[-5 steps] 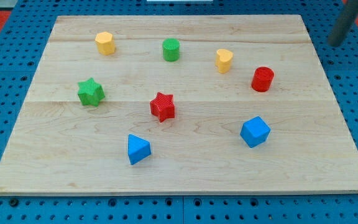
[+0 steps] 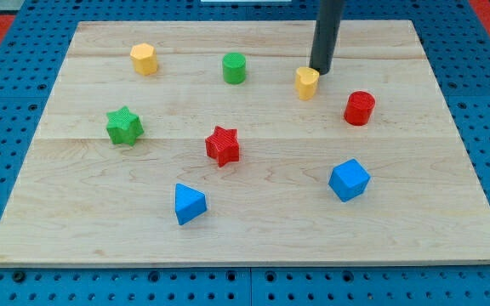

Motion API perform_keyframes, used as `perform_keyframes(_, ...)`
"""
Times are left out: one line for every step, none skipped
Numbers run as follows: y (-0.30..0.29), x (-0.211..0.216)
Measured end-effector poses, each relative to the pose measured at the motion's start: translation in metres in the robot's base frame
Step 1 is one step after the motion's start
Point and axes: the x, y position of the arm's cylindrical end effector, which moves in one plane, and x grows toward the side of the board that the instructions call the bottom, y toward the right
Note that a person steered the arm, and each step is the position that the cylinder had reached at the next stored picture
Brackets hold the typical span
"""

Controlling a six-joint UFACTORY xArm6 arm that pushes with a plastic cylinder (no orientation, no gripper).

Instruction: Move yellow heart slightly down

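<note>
On the pale wooden board (image 2: 253, 229), the small yellow heart-shaped block (image 2: 306, 83) sits right of centre near the top edge, left of the red cylinder block (image 2: 359, 108), and my tip (image 2: 318, 71), holding nothing, touches the heart's upper right side.

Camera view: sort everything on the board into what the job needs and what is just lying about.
Belongs to the job:
yellow heart
my tip, just above the heart on its right, at its edge

Just lying about:
yellow hexagon block
green cylinder
red cylinder
green star
red star
blue triangular block
blue cube
</note>
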Motion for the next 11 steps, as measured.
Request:
perform_keyframes(-0.026, -0.008)
perform_keyframes(-0.027, 0.021)
perform_keyframes(-0.027, 0.050)
perform_keyframes(-0.024, 0.055)
perform_keyframes(-0.024, 0.040)
perform_keyframes(-0.012, 0.052)
perform_keyframes(-0.010, 0.071)
perform_keyframes(-0.010, 0.088)
perform_keyframes(-0.010, 0.058)
perform_keyframes(0.006, 0.064)
perform_keyframes(0.022, 0.091)
